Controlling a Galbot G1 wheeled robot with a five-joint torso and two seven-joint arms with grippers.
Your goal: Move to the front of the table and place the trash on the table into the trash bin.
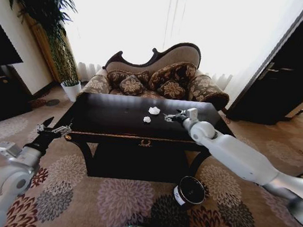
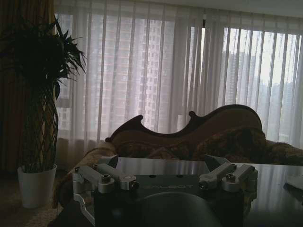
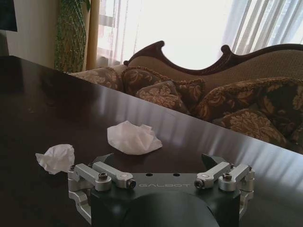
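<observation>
On the dark glossy wooden table (image 1: pixel 113 122), two white crumpled paper wads (image 1: pixel 151 114) lie just beside the right gripper (image 1: pixel 168 116), jaws spread wide, empty. The small round dark brown bin (image 1: pixel 189 191) stands on the floral carpet (image 1: pixel 117 201); its contents cannot be made out. The left gripper (image 1: pixel 52 128) hovers open off the table's left corner.

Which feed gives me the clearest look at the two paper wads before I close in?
The right wrist view: both paper wads lie close ahead of the open right gripper on the table, creases visible. The head view shows them as small white specks mid-table. The left wrist view catches a pale blur at the table's edge, unidentifiable.
</observation>
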